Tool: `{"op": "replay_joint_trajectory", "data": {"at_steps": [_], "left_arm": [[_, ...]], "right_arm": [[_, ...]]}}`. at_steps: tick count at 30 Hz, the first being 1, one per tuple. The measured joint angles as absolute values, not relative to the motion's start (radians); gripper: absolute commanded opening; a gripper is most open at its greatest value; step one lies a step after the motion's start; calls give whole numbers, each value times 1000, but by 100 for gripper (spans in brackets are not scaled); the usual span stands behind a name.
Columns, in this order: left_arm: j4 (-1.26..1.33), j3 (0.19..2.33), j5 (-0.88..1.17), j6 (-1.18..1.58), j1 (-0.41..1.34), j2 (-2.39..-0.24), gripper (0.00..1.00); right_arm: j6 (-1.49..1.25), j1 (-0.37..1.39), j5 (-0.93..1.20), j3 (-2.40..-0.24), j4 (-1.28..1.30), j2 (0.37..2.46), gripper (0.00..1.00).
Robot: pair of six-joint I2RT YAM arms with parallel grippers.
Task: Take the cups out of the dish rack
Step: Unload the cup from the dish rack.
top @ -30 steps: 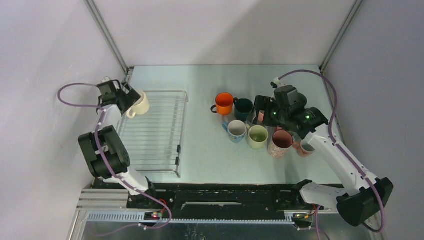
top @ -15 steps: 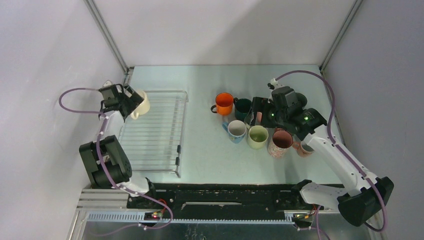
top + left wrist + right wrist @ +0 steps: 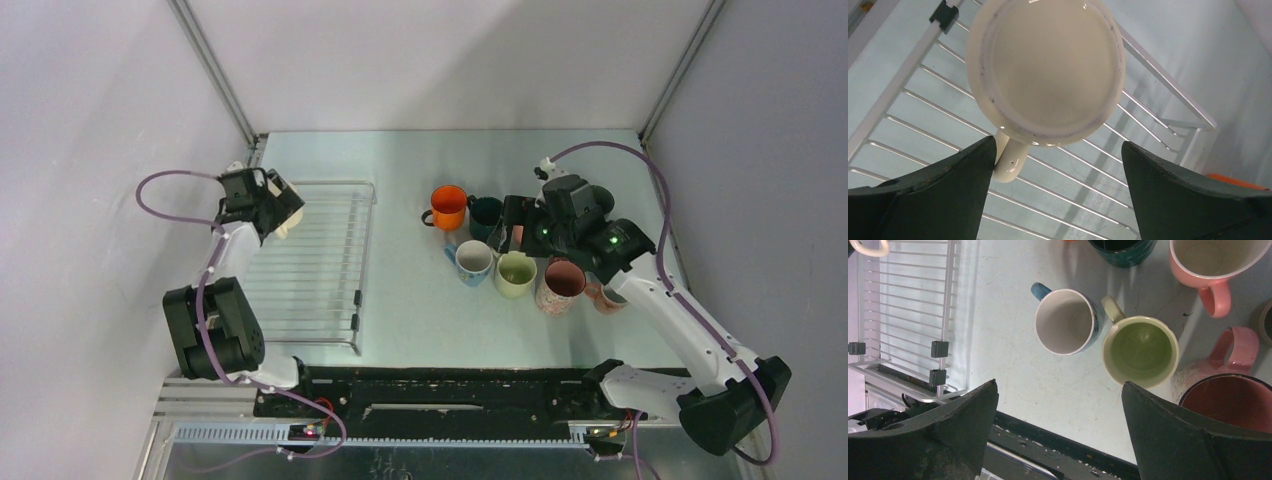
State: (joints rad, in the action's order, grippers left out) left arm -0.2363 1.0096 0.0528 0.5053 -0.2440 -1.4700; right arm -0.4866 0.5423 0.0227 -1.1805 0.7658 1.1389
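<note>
A cream cup [image 3: 1048,65] stands upside down on the dish rack [image 3: 1168,82] at its far left corner. My left gripper [image 3: 1058,150] hangs open just over it, and the cup's handle [image 3: 1010,162] lies next to the left fingertip. From the top view the left gripper [image 3: 272,205] hides most of that cup [image 3: 287,228]. The rest of the dish rack [image 3: 310,280] is bare. My right gripper [image 3: 1058,390] is open with nothing in it, above the cups grouped on the table: white-and-blue [image 3: 1066,321], pale green [image 3: 1140,350], pink [image 3: 1215,260], dark teal [image 3: 1122,250].
On the table right of the rack stand an orange cup [image 3: 448,207], a dark teal one [image 3: 487,214] and a speckled pink cup with a dark red inside [image 3: 562,285]. The right arm [image 3: 660,300] reaches over this group. A black rail [image 3: 450,385] runs along the near edge.
The left gripper has moved right and down over the cream cup, which it now mostly covers in the top view. The right gripper has barely shifted.
</note>
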Motion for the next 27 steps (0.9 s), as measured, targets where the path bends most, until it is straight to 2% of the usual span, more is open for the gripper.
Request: {"op": "replay_joint_trajectory", "data": {"at_steps": [11, 14, 21, 27], "left_arm": [[-345, 1010, -89, 452, -145, -1493, 98], [-369, 1010, -121, 443, -136, -1514, 92], [-385, 1011, -175, 408, -135, -1549, 69], [-384, 1012, -199, 354, -135, -1575, 62]], "right_arm": [[-496, 545, 20, -1157, 765, 1116, 100], [-498, 545, 20, -1156, 765, 1115, 100], [-498, 545, 20, -1131, 757, 1104, 99], [-498, 545, 20, -1123, 754, 1103, 99]]}}
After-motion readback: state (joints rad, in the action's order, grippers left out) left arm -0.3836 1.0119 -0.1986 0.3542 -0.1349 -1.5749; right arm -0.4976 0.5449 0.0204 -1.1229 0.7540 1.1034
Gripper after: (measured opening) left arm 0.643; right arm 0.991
